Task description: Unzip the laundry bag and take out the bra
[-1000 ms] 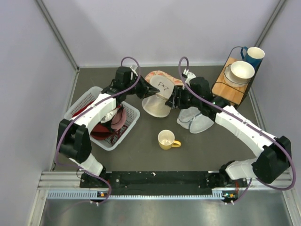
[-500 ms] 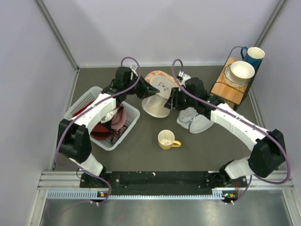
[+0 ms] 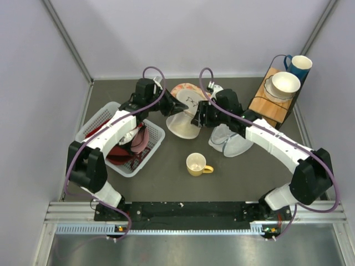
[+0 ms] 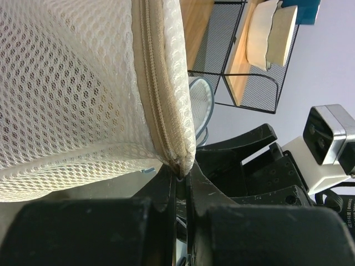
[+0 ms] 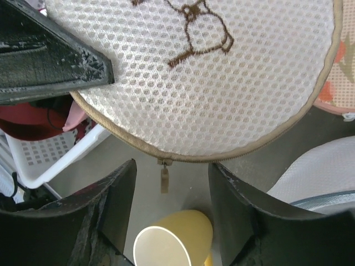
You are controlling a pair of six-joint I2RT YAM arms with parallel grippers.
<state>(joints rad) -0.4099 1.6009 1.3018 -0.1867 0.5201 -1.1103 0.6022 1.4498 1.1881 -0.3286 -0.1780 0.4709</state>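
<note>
The cream mesh laundry bag (image 3: 182, 125) is held up off the table, tilted. My left gripper (image 4: 182, 173) is shut on the bag's rim seam, right at the zipper (image 4: 158, 100). In the right wrist view the bag (image 5: 194, 72) fills the top, with a brown embroidered mark on it. Its zipper pull (image 5: 165, 178) hangs free below the rim. My right gripper (image 5: 172, 185) stands open around that pull, fingers (image 5: 119, 199) apart from it on both sides. From above, the right gripper (image 3: 198, 117) sits at the bag's right edge. The bra is hidden.
A yellow mug (image 3: 197, 164) stands just below the bag. A bluish-grey mesh pouch (image 3: 230, 141) lies to the right and a pink patterned pouch (image 3: 188, 91) behind. A white basket (image 3: 97, 119) of red garments is at left. A wooden shelf (image 3: 265, 104) with a bowl (image 3: 284, 83) is at back right.
My right gripper has moved left and a little back, up to the bag's rim and zipper pull. The left arm and the bag have stayed put.
</note>
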